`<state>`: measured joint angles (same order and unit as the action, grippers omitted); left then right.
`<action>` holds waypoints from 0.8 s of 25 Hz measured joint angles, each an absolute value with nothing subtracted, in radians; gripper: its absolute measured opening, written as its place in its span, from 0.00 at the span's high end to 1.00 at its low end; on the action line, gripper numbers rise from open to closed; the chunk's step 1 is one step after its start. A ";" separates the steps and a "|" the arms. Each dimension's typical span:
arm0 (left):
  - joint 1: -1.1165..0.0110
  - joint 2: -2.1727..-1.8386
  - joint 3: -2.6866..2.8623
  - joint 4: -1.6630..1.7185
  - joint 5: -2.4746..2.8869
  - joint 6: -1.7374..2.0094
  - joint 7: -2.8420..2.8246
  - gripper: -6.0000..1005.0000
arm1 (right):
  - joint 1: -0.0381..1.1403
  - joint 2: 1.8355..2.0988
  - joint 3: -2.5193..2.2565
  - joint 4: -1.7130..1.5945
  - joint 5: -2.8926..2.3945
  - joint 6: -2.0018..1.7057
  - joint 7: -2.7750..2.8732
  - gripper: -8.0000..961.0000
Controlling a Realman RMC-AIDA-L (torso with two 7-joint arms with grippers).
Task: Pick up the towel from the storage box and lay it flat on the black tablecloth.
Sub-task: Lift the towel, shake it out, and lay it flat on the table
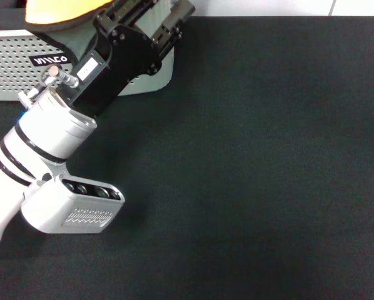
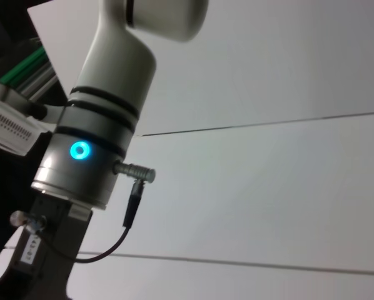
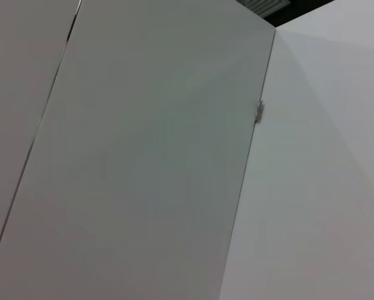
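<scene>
One arm, left, seemingly hides the towel (image 1: 52,14) held up above storage box (image 1: 12,69).

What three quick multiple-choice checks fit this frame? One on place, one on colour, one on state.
1. Where does the storage box sit in the head view?
A. far left corner of the black tablecloth
B. near right corner
C. dead centre

2. What colour is the towel side that shows above the box?
A. blue
B. yellow
C. red

3. What is the state of the towel?
A. spread flat on the cloth
B. folded on the floor
C. held up above the box, not yet on the open cloth

Answers: 1 A, the grey perforated basket is at the upper left with the cloth spreading out to its right. 2 B, a yellow fold shows at the top edge above the box. 3 C, the towel hangs from the right gripper above the box, and the open cloth holds no towel.
</scene>
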<state>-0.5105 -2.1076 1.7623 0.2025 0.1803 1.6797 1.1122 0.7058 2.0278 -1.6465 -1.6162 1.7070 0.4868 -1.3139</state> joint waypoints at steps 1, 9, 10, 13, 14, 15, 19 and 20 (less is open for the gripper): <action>-0.509 -2.108 1.788 0.208 0.148 1.678 1.122 0.48 | 0.705 2.028 -1.648 -1.616 1.711 0.488 -1.314 0.97; -0.497 -2.108 1.950 0.241 -0.080 1.645 1.213 0.49 | 0.688 2.028 -1.652 -1.614 1.770 0.515 -1.317 0.97; -0.497 -2.108 1.950 0.241 -0.080 1.645 1.213 0.49 | 0.684 2.028 -1.653 -1.614 1.774 0.519 -1.319 0.97; -0.493 -2.108 1.954 0.243 -0.127 1.644 1.238 0.49 | 0.663 2.028 -1.653 -1.617 1.780 0.530 -1.321 0.96; -0.493 -2.108 1.954 0.243 -0.127 1.644 1.238 0.49 | 0.656 2.028 -1.653 -1.619 1.781 0.533 -1.323 0.96; -0.491 -2.108 1.954 0.243 -0.136 1.644 1.242 0.48 | 0.645 2.028 -1.653 -1.621 1.785 0.538 -1.328 0.96; -0.479 -2.108 1.954 0.244 -0.149 1.648 1.273 0.49 | 0.613 2.028 -1.654 -1.624 1.844 0.540 -1.401 0.96; -0.476 -2.108 1.954 0.244 -0.149 1.649 1.278 0.49 | 0.607 2.028 -1.654 -1.622 1.864 0.540 -1.424 0.96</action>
